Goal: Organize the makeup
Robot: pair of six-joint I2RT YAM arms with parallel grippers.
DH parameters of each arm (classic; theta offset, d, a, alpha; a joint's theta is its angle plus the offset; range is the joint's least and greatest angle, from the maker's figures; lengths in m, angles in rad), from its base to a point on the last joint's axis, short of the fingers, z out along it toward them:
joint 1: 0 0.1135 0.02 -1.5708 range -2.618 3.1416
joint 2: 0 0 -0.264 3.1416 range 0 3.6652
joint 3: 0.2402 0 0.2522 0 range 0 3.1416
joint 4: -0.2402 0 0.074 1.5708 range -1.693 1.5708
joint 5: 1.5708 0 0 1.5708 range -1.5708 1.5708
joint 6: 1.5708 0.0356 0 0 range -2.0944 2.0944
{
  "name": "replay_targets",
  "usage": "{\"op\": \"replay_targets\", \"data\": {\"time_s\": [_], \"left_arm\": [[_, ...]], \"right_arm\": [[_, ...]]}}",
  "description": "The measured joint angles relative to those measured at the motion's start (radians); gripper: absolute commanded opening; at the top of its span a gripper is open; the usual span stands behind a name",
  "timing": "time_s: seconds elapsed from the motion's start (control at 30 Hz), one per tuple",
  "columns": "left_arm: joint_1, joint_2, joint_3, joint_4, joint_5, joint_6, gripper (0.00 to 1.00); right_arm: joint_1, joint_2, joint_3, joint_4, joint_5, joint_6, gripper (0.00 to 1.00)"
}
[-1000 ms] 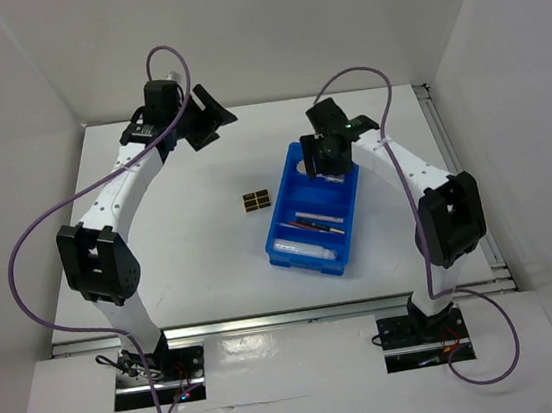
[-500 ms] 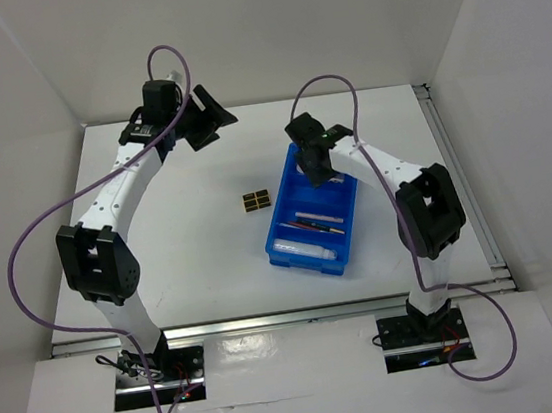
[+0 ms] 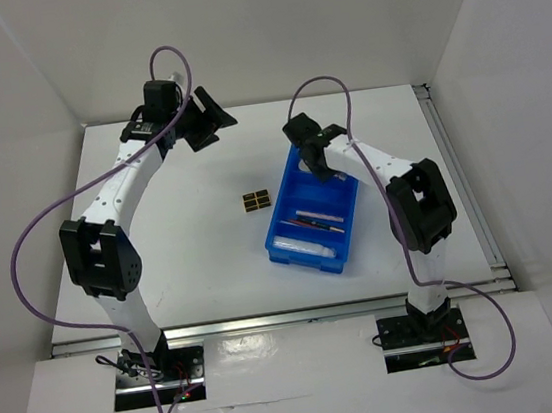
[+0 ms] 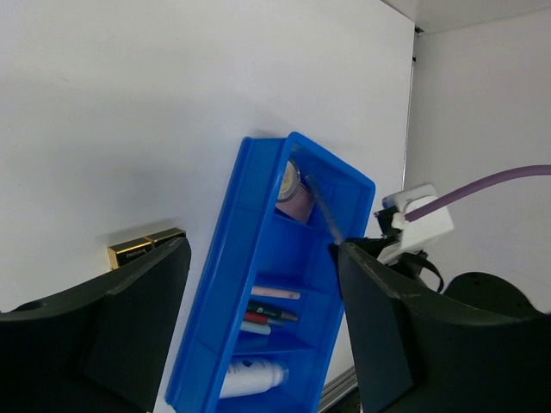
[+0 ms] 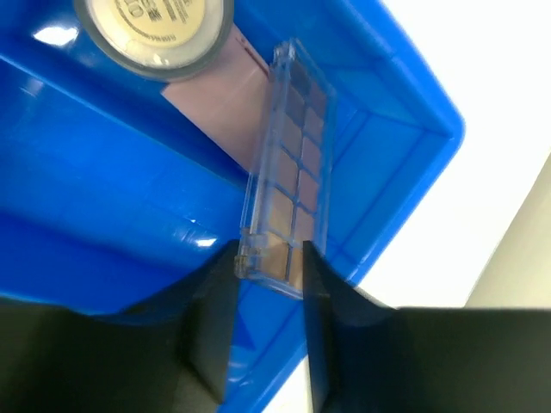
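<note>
My right gripper (image 5: 269, 267) is shut on one end of a clear eyeshadow palette (image 5: 288, 163) and holds it on edge inside the far compartment of the blue bin (image 5: 413, 129). A round compact (image 5: 155, 26) and a pink square compact (image 5: 215, 99) lie in that same compartment. Thin pencils (image 3: 313, 222) fill the middle compartment and a clear tube (image 3: 306, 248) the near one. A black palette with gold squares (image 3: 255, 201) lies on the table left of the bin (image 3: 279, 204). My left gripper (image 3: 212, 114) is open and empty, held high at the back left.
White walls enclose the table on three sides. A metal rail (image 3: 452, 160) runs along the right edge. The left wrist view shows the bin (image 4: 219, 284), the gold-square palette (image 4: 145, 247) and the right arm (image 4: 413, 219) beyond it.
My right gripper has moved down over the bin's far compartment to close on the clear palette, and its elbow has swung in. The left arm has barely moved.
</note>
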Motion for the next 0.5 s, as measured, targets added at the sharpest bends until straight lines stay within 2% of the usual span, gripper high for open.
{"op": "replay_targets", "data": {"time_s": [0.1,0.13,0.2,0.5], "left_arm": [[0.003,0.003,0.001,-0.006,0.005,0.001,0.82],[0.004,0.005,0.002,-0.005,0.005,0.001,0.82],[0.007,0.01,0.007,-0.008,0.005,0.002,0.82],[0.012,0.013,0.011,-0.011,0.013,0.002,0.84]], "right_arm": [[-0.001,0.0,0.037,-0.002,0.026,-0.016,0.17],[-0.002,0.0,0.049,-0.002,0.032,-0.018,0.07],[-0.006,0.0,0.067,0.0,0.032,-0.015,0.0],[-0.004,0.001,0.093,-0.006,0.025,-0.006,0.0]]}}
